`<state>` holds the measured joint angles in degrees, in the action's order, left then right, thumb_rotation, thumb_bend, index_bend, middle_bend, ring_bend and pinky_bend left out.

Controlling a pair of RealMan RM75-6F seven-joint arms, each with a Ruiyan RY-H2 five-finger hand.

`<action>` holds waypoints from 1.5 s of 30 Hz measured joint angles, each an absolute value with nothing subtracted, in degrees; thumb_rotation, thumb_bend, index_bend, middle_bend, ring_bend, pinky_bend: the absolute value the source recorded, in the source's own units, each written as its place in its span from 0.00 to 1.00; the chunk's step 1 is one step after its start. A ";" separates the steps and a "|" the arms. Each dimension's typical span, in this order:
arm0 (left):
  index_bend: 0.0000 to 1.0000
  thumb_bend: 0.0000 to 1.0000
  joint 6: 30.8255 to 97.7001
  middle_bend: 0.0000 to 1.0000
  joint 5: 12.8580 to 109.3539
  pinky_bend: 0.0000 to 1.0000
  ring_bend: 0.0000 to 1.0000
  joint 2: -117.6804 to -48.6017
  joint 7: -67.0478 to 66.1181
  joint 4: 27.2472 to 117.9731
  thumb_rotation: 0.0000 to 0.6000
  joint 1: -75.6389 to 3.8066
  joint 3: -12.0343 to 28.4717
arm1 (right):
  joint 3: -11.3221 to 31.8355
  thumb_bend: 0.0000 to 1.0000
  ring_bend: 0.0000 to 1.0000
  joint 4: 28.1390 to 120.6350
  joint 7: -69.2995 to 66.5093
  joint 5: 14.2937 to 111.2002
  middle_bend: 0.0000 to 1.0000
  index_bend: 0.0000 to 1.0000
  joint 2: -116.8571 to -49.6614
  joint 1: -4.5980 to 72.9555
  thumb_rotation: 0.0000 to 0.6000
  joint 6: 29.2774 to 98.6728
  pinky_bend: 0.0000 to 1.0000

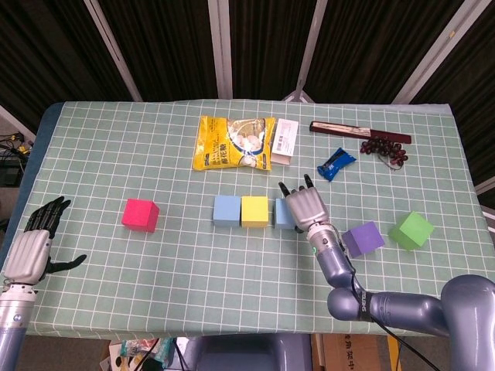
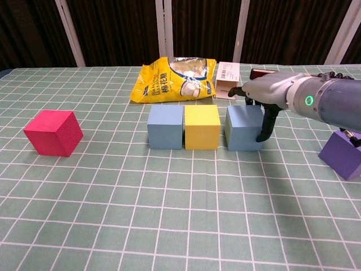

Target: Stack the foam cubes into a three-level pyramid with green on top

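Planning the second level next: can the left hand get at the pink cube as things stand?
Probably yes. The left hand sits open at the table's left edge, and only bare cloth lies between it and the pink cube, which stands alone, apart from the row.

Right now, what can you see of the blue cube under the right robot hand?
The right-hand blue foam cube is pale matte blue, sitting flat and upright on the checked tablecloth. It ends a row, with a narrow gap between it and the yellow cube. The right robot hand lies over its top, fingers down its right side. The head view partly hides it.
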<state>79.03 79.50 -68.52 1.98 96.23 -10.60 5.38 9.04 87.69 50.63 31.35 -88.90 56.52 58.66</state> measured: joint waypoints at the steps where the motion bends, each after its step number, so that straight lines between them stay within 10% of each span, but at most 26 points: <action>1: 0.00 0.08 79.05 0.00 79.51 0.00 0.00 -68.52 1.98 96.23 1.00 -10.60 5.38 | 9.07 0.23 0.31 87.54 50.68 31.20 0.44 0.00 -89.07 56.61 1.00 58.80 0.00; 45: 0.00 0.08 78.83 0.00 79.52 0.00 0.00 -68.15 2.76 96.28 1.00 -10.59 5.33 | 9.43 0.23 0.31 86.16 52.13 28.38 0.44 0.00 -91.59 58.77 1.00 60.55 0.00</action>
<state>78.83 79.52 -68.15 2.76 96.28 -10.59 5.33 9.43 86.16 52.13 28.38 -91.59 58.77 60.55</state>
